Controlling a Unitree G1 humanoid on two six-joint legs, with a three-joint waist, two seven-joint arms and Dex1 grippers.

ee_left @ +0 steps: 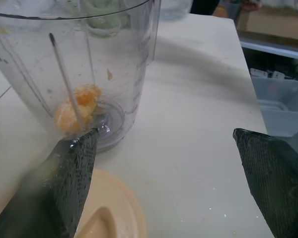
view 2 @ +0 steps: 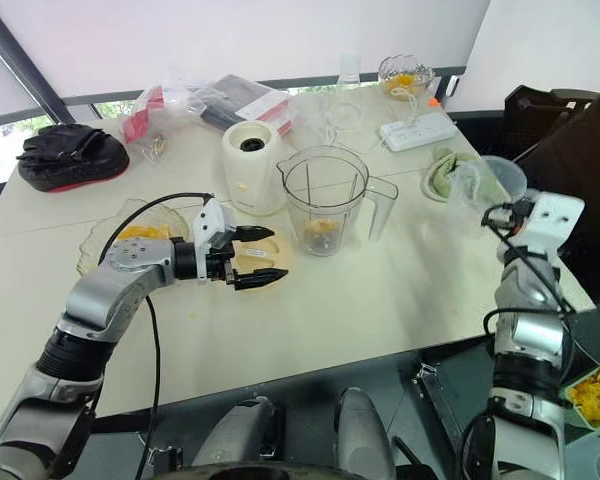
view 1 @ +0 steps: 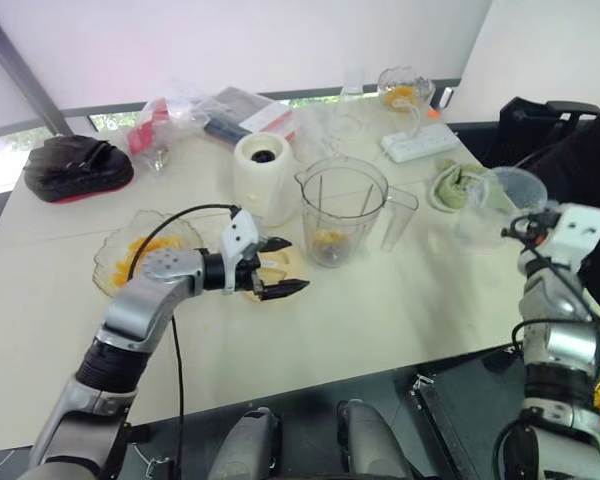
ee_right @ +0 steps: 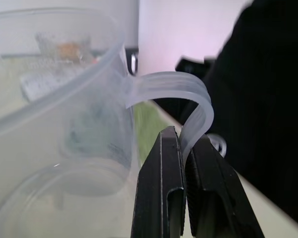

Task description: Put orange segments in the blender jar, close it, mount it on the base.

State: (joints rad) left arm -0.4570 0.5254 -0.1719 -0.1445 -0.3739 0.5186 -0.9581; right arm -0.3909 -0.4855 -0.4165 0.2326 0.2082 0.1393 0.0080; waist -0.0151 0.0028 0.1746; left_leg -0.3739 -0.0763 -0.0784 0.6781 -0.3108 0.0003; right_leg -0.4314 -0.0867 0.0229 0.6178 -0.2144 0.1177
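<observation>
While the left gripper (view 1: 292,265) hangs low over the desk (view 1: 400,310), its fingers spread and grasping nothing, the head view puts a cream lid (view 2: 263,250) flat right under them. The blender jar (view 1: 342,205) stands upright just to the robot's right of those fingertips, near but not touching, with a few orange segments (view 1: 328,238) at its bottom. The base (view 1: 263,175) stands just behind the lid, and a glass plate (view 1: 130,255) with more orange lies on the far side of the left arm. This arm is much the nearer one to the jar, the lid and the base.

From the left wrist, the two fingers (ee_left: 74,173) stand wide apart, the lid's rim shows below the one nearer the jar, and the jar with its orange rises straight ahead of that finger.

From the right wrist, the right gripper (ee_right: 181,136) is clenched on the curved tab (ee_right: 188,94) at the rim of a clear plastic tub (view 1: 510,190), held at the desk's right edge, well apart from the jar. My guess is that the lid comes next, and it calls for a short drop and a pinch across its flat face.
</observation>
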